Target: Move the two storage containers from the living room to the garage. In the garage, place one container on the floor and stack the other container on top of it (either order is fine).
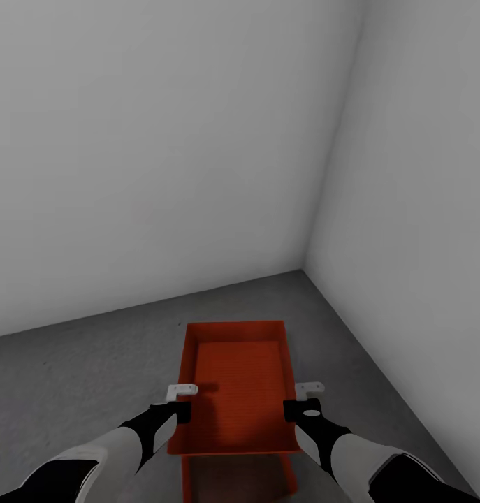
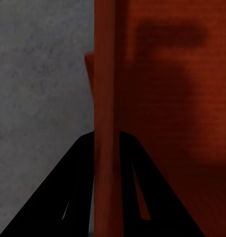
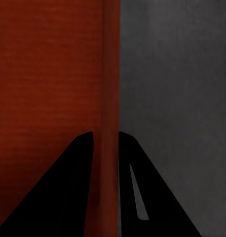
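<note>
Both grippers pinch the long side walls of one storage container [image 1: 240, 381], holding it level between them above a second container [image 1: 240, 478], whose orange-red edge shows just below and nearer the robot than the grippers. The left gripper [image 1: 182, 391] has its two dark fingers closed on either face of the left wall [image 2: 105, 148], and the right gripper [image 1: 309, 388] grips the right wall [image 3: 109, 148] the same way, the jaws nearly together with only the thin wall between. Judging by the white walls [image 1: 163, 140] and the concrete floor [image 1: 72, 377], this is the garage, so carrying looks done and stacking and release remain. The container is a shallow rectangular tray with straight low walls and a faintly ribbed flat bottom; the floor beside each gripper is rough, mottled grey.
</note>
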You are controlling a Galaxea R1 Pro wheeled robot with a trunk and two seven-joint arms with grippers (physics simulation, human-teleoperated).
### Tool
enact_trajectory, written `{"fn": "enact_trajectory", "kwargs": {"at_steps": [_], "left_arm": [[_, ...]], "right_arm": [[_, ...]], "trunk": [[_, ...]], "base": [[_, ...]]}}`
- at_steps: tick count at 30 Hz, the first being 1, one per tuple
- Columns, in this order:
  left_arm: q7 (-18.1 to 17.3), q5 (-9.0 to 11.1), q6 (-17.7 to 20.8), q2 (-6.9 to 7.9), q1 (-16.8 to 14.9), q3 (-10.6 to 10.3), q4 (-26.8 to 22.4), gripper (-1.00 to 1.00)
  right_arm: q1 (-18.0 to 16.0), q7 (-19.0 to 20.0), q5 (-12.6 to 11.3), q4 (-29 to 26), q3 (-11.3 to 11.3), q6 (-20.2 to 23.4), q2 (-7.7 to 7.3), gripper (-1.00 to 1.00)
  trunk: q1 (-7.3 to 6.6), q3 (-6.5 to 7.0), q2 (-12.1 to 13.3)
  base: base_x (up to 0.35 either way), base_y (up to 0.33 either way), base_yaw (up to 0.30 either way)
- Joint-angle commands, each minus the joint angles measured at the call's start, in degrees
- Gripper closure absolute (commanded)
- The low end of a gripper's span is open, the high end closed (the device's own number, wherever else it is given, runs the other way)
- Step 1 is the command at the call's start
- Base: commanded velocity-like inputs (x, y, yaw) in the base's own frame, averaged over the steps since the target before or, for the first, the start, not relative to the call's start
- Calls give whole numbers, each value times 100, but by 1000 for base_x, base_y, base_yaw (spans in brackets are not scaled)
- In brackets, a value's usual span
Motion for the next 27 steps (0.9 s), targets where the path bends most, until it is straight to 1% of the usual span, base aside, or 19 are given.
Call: {"fn": "enact_trajectory", "kwargs": {"at_steps": [1,10,16,27], "left_arm": [[52,-70,-94,94,-1,-174,-30,100],[51,-70,-94,94,-1,-174,-30,100],[51,-70,-94,98,-1,-174,-30,100],[45,-70,-94,91,-1,-174,-30,100]], "right_arm": [[-2,-16,-134,87,-13,-26,1,100],[-2,-15,-134,87,-13,-26,1,100],[-2,-24,-134,87,-13,-26,1,100],[-2,-16,-134,87,-13,-26,1,100]], "trunk": [[1,-4,-2],[1,-4,-2],[1,-4,-2],[1,-4,-2]], "base": [[103,0,0],[20,0,0],[1,0,154],[0,0,10]]}}
